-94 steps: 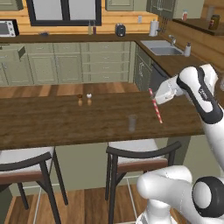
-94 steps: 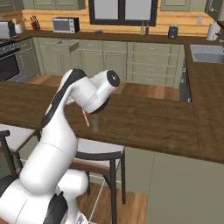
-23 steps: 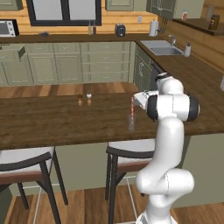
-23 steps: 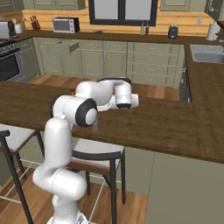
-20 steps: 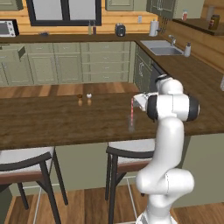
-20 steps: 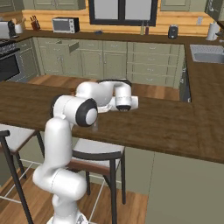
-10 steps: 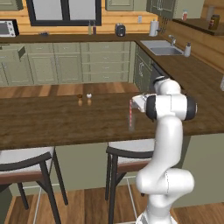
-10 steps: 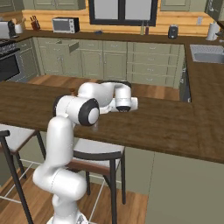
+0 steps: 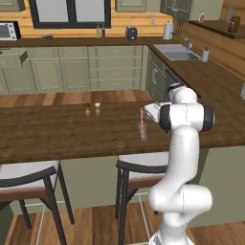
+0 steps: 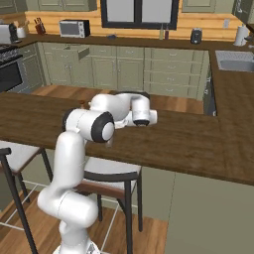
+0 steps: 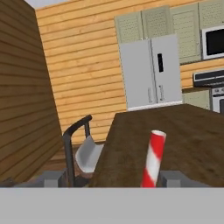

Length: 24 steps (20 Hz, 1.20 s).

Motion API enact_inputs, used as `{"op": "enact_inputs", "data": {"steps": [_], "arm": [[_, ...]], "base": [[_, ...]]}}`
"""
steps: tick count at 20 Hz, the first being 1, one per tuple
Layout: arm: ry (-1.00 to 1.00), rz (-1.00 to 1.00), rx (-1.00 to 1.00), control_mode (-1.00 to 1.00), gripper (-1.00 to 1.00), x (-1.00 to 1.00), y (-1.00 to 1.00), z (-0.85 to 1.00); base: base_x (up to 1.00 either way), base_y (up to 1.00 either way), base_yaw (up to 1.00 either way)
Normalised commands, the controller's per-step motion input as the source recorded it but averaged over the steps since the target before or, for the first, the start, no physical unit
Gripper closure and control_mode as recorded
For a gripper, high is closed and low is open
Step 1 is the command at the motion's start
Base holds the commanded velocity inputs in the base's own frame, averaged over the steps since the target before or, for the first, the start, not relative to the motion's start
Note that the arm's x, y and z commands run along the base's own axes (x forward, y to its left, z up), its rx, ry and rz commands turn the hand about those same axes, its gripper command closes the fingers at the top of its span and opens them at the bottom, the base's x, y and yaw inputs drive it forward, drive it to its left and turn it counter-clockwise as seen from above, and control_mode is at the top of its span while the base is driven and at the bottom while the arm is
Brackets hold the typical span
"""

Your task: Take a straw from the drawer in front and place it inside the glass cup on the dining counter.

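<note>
Dark wood dining worktop (image 9: 57,136) runs across the kitchen, with two little shakers (image 9: 92,107) further left. Red-and-white straw (image 9: 141,116) stands upright in the glass cup (image 9: 142,131) on it. Tool (image 11: 105,181) sits right beside it, fingers spread apart and off the straw.

White arm (image 9: 184,158) with dark joints
Glossy rounded links, black bands at the joints, bulbous white base; small grey finger tips (image 11: 174,178).
</note>
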Motion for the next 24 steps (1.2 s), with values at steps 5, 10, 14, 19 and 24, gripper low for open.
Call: {"op": "enact_inputs", "data": {"steps": [5,10,14,19,24], "arm": [[0.0,0.0,0.0,-1.0,-1.0,-0.47,-0.01,0.05],[0.0,0.0,0.0,-1.0,-1.0,-0.48,0.0,0.02],[0.0,0.0,0.0,-1.0,-1.0,-0.2,0.0,0.0],[-0.03,0.0,0.0,-1.0,-1.0,-0.03,-0.05,0.06],[-0.06,0.0,-0.03,-1.0,-1.0,0.0,-0.17,0.15]], "base": [[0.0,0.0,0.0],[0.0,0.0,0.0],[0.0,0.0,0.0],[0.0,0.0,0.0],[0.0,0.0,0.0]]}}
